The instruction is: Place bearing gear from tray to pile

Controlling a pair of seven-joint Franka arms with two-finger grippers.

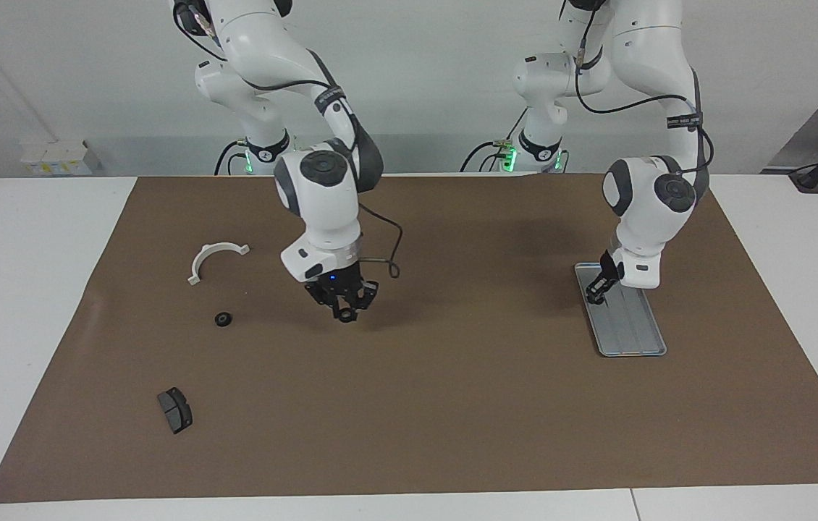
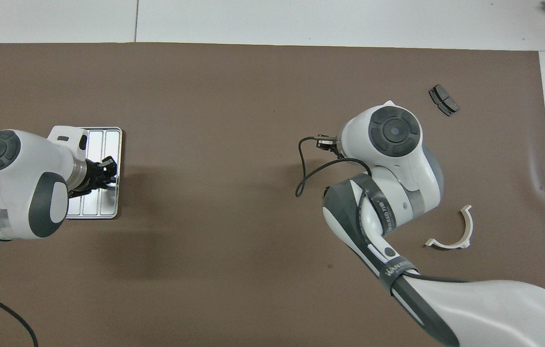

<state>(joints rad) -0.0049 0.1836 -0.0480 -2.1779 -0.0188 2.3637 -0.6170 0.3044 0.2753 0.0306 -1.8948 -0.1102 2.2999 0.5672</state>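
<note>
My right gripper (image 1: 343,311) hangs over the mat beside the pile, shut on a small black bearing gear (image 1: 344,317); in the overhead view its own arm hides it. Another bearing gear (image 1: 222,318) lies on the mat in the pile, with the white half-ring bracket (image 1: 215,259) (image 2: 456,231) and a dark brake pad (image 1: 175,409) (image 2: 443,100). My left gripper (image 1: 592,295) (image 2: 108,171) is shut low over the end of the silver tray (image 1: 633,340) (image 2: 108,137) nearer to the robots. It seems to hold something small between its tips, mostly hidden.
A brown mat (image 1: 452,405) covers the white table. The right arm's black cable (image 2: 306,168) loops out from its wrist. The right hand hides the spot where a second brake pad lay.
</note>
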